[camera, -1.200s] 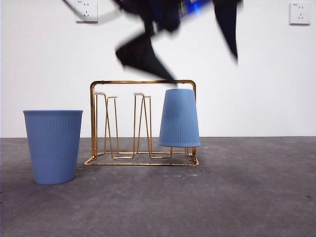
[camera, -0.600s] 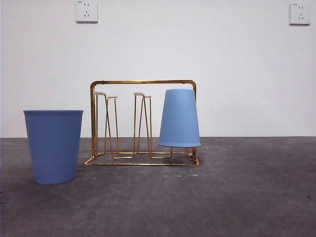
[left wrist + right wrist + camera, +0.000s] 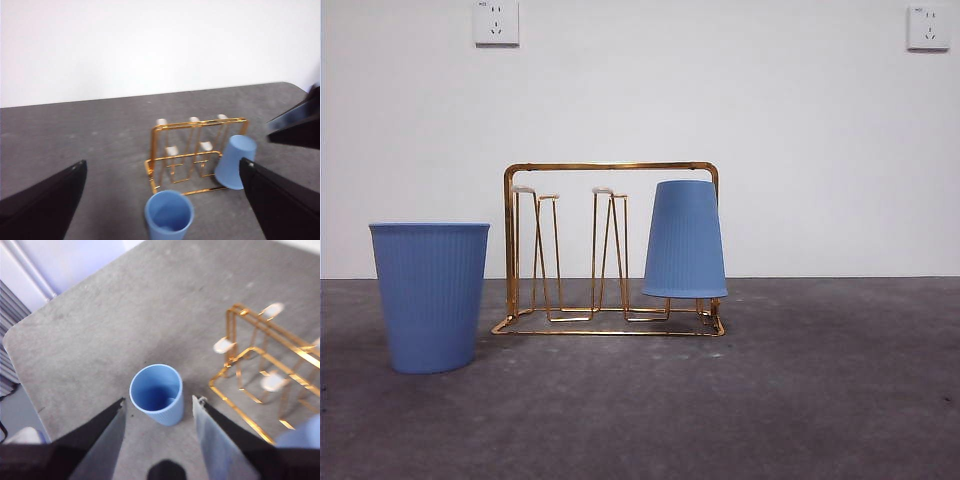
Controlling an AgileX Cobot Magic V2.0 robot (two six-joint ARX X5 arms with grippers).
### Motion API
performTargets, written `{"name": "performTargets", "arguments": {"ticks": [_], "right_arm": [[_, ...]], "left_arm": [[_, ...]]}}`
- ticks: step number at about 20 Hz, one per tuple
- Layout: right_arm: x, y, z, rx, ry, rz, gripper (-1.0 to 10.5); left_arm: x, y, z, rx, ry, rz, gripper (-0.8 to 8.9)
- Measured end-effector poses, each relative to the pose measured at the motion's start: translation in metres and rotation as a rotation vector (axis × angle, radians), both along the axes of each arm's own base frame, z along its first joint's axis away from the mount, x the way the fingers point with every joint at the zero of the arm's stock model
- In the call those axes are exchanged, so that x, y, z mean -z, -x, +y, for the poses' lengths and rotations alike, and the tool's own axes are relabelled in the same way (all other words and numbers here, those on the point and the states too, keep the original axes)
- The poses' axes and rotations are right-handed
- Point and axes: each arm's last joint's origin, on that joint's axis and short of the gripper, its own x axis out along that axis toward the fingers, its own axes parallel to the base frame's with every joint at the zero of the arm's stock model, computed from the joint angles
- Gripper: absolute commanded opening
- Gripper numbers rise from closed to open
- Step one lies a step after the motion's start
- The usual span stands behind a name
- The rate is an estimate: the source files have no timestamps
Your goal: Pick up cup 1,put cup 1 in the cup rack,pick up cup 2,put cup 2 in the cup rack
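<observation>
Inverted blue cup (image 3: 684, 240) sits on cup rack (image 3: 608, 250) (one end prong). Upright cup (image 3: 156, 394) stands beside the rack; right claw (image 3: 157, 412) part open above it. Left claw (image 3: 162, 172) wide, high.

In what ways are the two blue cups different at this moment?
The blue cup on the rack is upside down, mouth downward; the blue cup on the table stands upright, mouth upward. The first sits over prongs at one end of the gold wire cup rack; the second stands on the grey table, apart from the rack. Both are ribbed, tapered and the same blue.
</observation>
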Motion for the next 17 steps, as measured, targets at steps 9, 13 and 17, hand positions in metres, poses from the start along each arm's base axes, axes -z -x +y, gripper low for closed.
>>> {"name": "performTargets", "arguments": {"ticks": [9, 13, 17], "right_arm": [[0.082, -0.048, 0.050, 0.036, 0.067, 0.184, 4.5], [0.113, -0.061, 0.065, 0.056, 0.079, 0.235, 4.5], [0.129, -0.063, 0.079, 0.056, 0.066, 0.251, 4.4]], "left_arm": [[0.016, 0.022, 0.032, -0.058, -0.036, 0.046, 5.30], [0.016, 0.022, 0.032, -0.061, -0.037, 0.054, 5.30], [0.017, 0.022, 0.032, -0.061, -0.037, 0.054, 5.30]]}}
